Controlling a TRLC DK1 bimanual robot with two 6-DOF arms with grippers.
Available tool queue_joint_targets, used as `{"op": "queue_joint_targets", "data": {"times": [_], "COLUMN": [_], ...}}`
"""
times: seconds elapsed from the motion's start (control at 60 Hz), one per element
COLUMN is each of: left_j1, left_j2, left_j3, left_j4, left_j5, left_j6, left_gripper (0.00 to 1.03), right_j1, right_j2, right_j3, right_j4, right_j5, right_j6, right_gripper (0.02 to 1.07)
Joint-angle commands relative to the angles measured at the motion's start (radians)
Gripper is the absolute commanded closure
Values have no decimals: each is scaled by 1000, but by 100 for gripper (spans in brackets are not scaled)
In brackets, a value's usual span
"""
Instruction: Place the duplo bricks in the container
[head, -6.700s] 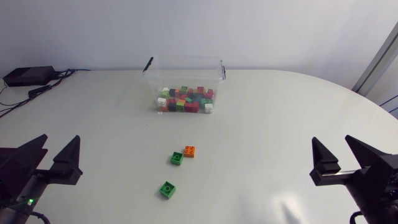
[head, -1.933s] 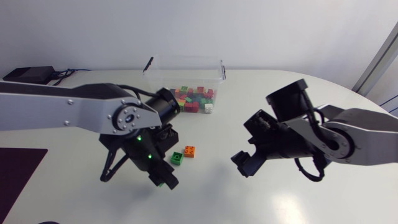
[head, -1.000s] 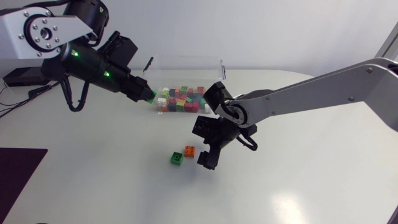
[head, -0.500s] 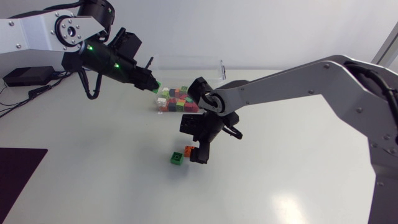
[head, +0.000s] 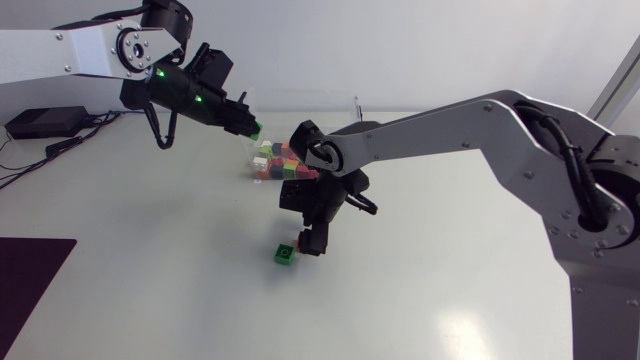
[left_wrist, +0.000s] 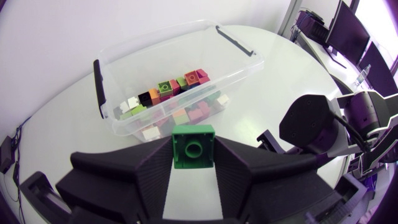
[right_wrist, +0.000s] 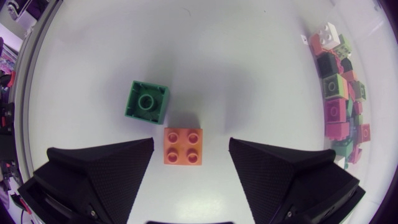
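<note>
My left pincer (head: 247, 126) is clamped on a green brick (left_wrist: 193, 147), held up off the surface (right_wrist: 186, 50). The container (left_wrist: 137, 62) is just ahead, with mixed bricks inside. My right pincer (right_wrist: 191, 143) stands apart, straddling the orange brick (right_wrist: 183, 146) without contact. A second green brick (right_wrist: 147, 101) lies just beside the orange one.

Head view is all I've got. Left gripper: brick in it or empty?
Observer: The left wrist view shows the left gripper shut on a green brick, a finger against each side.
Operator: Right one on the orange?
Observer: Not yet. In the right wrist view the orange brick sits between the open fingers of the right gripper, with a gap on each side.
Operator: Other green one in the way?
Observer: No. The second green brick lies ahead of the fingers, outside them.
</note>
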Motion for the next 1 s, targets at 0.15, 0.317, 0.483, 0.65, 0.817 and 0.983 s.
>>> {"op": "queue_joint_targets", "data": {"times": [0.15,0.317,0.483,0.65,0.817,0.983], "left_j1": [27,28,24,24,30,24], "left_j2": [66,87,121,161,202,245], "left_j3": [82,106,138,195,243,292], "left_j4": [29,30,46,56,87,98], "left_j5": [36,42,42,42,42,42], "left_j6": [-7,-7,-21,-42,-72,-93], "left_gripper": [75,75,75,75,74,74], "right_j1": [17,17,19,17,21,19], "right_j2": [62,66,60,-13,-113,-184], "right_j3": [35,28,16,-45,-119,-163], "right_j4": [-11,-28,-47,-45,-45,-51], "right_j5": [19,48,48,48,45,37], "right_j6": [0,2,12,19,23,39], "right_gripper": [65,65,75,76,76,76]}}
